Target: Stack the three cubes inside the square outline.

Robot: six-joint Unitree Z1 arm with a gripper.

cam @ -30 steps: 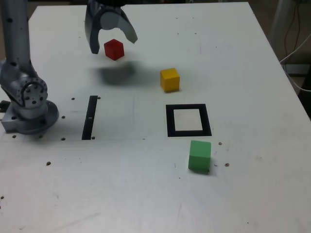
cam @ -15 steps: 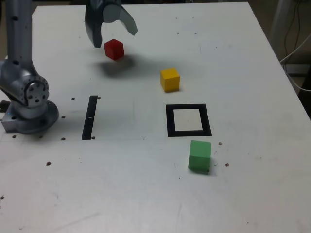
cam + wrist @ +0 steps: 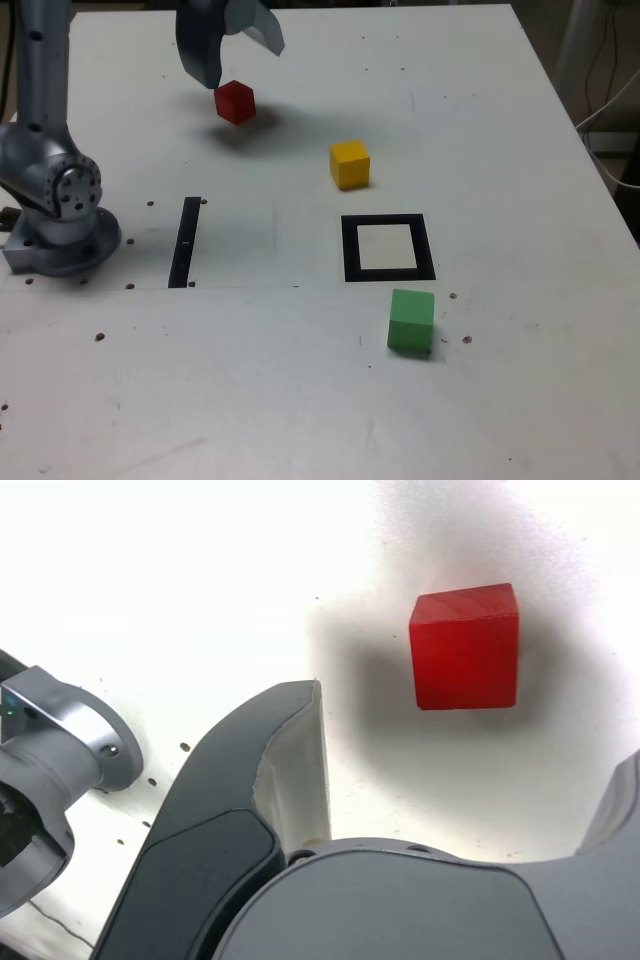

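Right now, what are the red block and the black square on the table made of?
The red block looks like painted wood: matte faces, faint grain streaks on top in the wrist view, though dense foam or plastic is possible. The black square looks like flat tape or print on the white table; it lies flush and casts no shadow.

Change over the last second, exterior view. The gripper [image 3: 240, 55], jaws spread wide, now sits higher in the upper left of the frame than before, its body partly cut off by the top edge. Its fingertips, formerly flanking the red cube [image 3: 235, 101], now lie above and beside it. The arm's upright link at the far left stands slightly further right. The shadow on the bench [image 3: 500, 150] has shrunk and drawn in close to the red cube.
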